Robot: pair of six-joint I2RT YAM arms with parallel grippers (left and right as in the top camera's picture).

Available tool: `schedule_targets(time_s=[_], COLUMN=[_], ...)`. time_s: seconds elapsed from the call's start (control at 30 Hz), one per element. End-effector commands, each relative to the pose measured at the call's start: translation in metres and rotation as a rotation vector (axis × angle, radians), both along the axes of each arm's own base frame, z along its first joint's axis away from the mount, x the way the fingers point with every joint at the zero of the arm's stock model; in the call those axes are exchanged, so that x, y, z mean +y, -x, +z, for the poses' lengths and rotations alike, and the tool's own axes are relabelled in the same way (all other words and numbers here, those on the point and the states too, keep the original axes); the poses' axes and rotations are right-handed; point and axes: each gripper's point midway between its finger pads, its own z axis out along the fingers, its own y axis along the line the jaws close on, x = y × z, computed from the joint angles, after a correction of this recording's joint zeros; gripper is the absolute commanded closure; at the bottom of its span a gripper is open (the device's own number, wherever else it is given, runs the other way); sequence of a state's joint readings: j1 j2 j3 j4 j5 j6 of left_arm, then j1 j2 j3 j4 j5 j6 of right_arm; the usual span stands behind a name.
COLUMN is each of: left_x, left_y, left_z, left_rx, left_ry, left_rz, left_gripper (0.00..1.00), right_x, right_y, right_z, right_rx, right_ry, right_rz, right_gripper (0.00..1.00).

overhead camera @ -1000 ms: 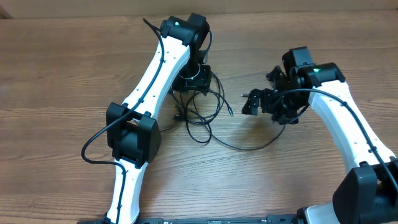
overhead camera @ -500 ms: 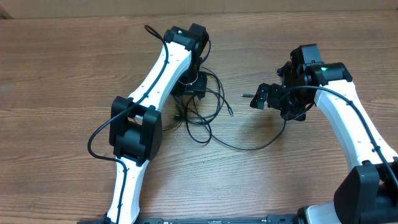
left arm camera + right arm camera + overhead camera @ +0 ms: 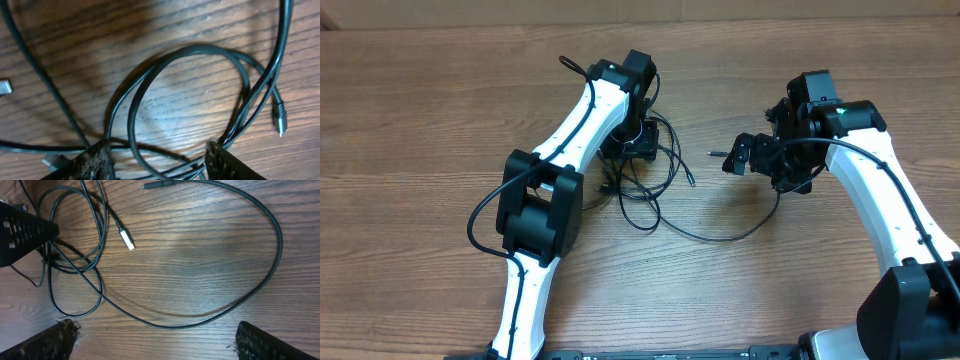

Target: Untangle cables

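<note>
The cables (image 3: 642,190) lay in a loose knot of overlapping loops on the wooden table (image 3: 420,120), a little left of its middle and directly under the wrist end of the left arm (image 3: 575,125). The left jaws stood apart, low over the knot. In the left wrist view their two dark fingertips (image 3: 97,162) showed at the bottom edge with bare wood and several thin black strands passing between them, none of them pinched. Two strands curved round together in an arch (image 3: 190,50) above the fingertips, and a small metal-tipped plug (image 3: 279,117) lay on the wood to the right. One long strand (image 3: 715,239) left the knot and swept out across the table in a wide open curve toward the right arm (image 3: 880,190). In the right wrist view that curve (image 3: 276,245) lay flat on the wood, and its plug end (image 3: 155,185) sat near the top edge. Another plug with a silver tip (image 3: 128,241) pointed out from the knot. The right jaws were spread wide and held nothing, raised above the table to the right of the knot, their fingertips (image 3: 50,342) at the bottom corners of that view.
</note>
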State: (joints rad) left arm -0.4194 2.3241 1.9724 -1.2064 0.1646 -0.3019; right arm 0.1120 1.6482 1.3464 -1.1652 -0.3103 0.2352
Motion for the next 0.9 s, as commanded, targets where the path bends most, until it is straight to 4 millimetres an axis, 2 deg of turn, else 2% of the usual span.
schedule_targets(time_s=[0.0, 0.13, 0.4, 0.63, 0.77, 0.87], left_x=[-0.007, -0.011, -0.015, -0.008, -0.007, -0.007], left_y=[-0.001, -0.006, 0.002, 0.007, 0.01, 0.01], left_z=[-0.007, -0.007, -0.01, -0.021, -0.026, -0.026], left_rx=[-0.002, -0.03, -0.012, -0.002, 0.006, 0.008], left_ry=[0.017, 0.027, 0.017, -0.02, -0.023, -0.023], left_rz=[0.001, -0.003, -0.02, -0.02, -0.02, -0.021], left_gripper=[0.39, 0.39, 0.41, 0.42, 0.48, 0.49], right_x=[-0.001, -0.004, -0.004, -0.003, -0.003, -0.003], right_y=[-0.002, -0.002, -0.002, -0.002, -0.003, -0.005], right_z=[-0.002, -0.003, -0.003, -0.003, -0.002, -0.002], right_rx=[-0.004, -0.007, -0.006, -0.007, -0.012, -0.018], right_ry=[0.007, 0.021, 0.021, 0.021, 0.02, 0.019], right_rz=[-0.005, -0.008, -0.008, -0.008, -0.008, -0.008], right_gripper=[0.0, 0.0, 0.0, 0.0, 0.0, 0.0])
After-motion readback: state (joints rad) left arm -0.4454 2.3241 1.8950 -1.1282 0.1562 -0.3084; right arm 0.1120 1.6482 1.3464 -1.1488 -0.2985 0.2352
